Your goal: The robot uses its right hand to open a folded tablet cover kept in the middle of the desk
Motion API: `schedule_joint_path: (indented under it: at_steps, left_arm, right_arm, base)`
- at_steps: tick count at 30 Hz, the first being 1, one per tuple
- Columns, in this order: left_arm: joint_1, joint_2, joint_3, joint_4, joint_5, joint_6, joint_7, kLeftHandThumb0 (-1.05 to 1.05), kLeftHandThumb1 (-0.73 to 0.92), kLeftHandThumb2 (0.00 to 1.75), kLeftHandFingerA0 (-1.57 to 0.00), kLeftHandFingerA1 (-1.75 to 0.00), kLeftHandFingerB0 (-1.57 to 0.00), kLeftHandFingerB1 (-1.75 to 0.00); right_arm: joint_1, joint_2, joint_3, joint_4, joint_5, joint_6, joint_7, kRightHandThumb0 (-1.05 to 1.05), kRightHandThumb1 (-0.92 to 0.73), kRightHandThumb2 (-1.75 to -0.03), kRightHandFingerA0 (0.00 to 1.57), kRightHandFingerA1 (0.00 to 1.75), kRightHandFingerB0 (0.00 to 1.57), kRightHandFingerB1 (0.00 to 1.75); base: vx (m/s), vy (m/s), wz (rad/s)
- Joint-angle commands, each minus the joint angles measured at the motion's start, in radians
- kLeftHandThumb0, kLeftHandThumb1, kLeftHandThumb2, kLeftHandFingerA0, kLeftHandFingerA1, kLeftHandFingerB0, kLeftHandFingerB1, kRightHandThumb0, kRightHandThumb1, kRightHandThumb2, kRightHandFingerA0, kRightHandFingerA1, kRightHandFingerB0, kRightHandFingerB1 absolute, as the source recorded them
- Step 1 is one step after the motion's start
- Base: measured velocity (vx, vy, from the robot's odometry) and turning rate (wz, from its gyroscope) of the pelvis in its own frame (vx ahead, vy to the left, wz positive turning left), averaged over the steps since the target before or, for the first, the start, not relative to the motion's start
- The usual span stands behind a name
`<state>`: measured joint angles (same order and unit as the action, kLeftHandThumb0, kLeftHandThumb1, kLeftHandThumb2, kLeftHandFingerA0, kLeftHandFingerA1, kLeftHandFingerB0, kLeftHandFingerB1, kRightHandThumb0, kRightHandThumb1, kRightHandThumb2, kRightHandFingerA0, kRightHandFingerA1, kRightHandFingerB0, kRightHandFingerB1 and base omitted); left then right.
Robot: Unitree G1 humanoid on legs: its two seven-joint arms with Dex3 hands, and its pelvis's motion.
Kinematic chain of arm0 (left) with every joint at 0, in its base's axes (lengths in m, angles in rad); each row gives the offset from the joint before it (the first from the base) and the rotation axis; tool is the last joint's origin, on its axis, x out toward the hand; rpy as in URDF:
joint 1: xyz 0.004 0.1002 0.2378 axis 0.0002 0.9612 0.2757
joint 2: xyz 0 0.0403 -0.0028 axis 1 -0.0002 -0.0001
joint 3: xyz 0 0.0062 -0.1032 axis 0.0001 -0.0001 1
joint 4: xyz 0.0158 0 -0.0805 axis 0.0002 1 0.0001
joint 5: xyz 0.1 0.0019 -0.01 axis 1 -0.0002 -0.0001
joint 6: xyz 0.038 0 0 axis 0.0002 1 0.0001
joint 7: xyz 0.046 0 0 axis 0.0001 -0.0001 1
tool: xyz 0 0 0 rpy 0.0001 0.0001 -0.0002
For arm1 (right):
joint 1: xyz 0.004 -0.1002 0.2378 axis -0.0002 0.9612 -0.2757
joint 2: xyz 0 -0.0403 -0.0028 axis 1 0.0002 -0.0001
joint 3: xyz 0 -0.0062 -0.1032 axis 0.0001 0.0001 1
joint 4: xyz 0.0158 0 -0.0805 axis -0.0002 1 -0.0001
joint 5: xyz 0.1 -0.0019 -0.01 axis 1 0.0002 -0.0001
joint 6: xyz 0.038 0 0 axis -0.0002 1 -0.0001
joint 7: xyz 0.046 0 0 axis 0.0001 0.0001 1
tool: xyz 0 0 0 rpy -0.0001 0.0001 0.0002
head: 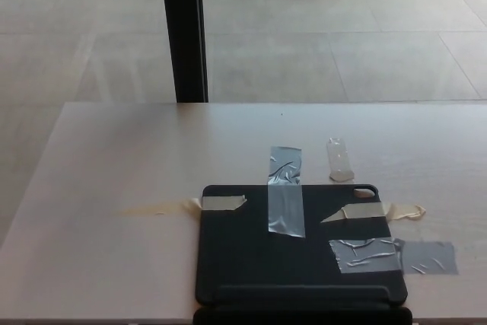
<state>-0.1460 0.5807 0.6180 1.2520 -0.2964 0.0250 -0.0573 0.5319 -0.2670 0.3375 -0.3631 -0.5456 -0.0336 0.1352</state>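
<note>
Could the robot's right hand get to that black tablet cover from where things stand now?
Probably yes. The tablet cover lies flat at the desk's near edge with nothing standing around it, though tape strips pin it down. The right hand itself is out of view, so its position can't be judged.

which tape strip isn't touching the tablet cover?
The small clear strip, lying alone on the desk just beyond the tablet cover at its far right corner; every other strip overlaps the cover.

Head camera, high, down over desk (114,157)
</note>
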Motion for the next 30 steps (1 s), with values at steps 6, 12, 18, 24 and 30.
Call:
schedule_joint_path:
  at_steps: [6,12,18,24,30]
  left_arm:
    - [0.004,0.027,-0.009,0.005,0.0,-0.014,0.012,-0.71,0.8,0.63,-0.86,-0.79,-0.7,-0.69]
    - [0.012,0.024,-0.007,0.01,-0.004,-0.014,0.007,-0.71,0.8,0.63,-0.85,-0.79,-0.69,-0.69]
    - [0.027,0.027,-0.008,0.008,-0.004,-0.021,-0.002,-0.72,0.79,0.63,-0.81,-0.78,-0.69,-0.69]
    - [0.037,0.027,-0.009,0.011,-0.001,-0.023,0.003,-0.72,0.58,1.05,-0.81,-0.83,-0.7,-0.77]
    - [0.045,0.02,0.006,0.02,-0.016,-0.024,-0.003,-0.73,0.79,0.63,-0.85,-0.77,-0.69,-0.69]
  right_arm:
    - [-0.058,0.04,-0.122,-0.177,0.255,0.382,0.24,-0.86,-0.79,-1.16,0.61,0.66,0.38,0.54]
    - [-0.264,0.019,-0.449,-0.273,0.498,0.457,0.252,-0.79,-0.92,-0.69,0.58,0.56,0.36,0.4]
    - [-0.42,-0.062,-0.83,-0.221,0.618,0.517,0.179,-0.88,-0.91,-0.73,0.61,0.49,0.4,0.39]
    - [-0.474,-0.203,-1.178,0.238,0.738,0.233,0.092,-0.89,-0.88,-0.67,0.81,0.52,0.58,0.43]
    - [-0.434,-0.284,-1.306,0.654,0.665,0.089,-0.061,-0.81,-0.85,-0.66,0.89,0.54,0.54,0.41]
  base:
    - [0.0,0.0,0.0]
    - [0.0,0.0,0.0]
    - [0.0,0.0,0.0]
    - [0.0,0.0,0.0]
    - [0.0,0.0,0.0]
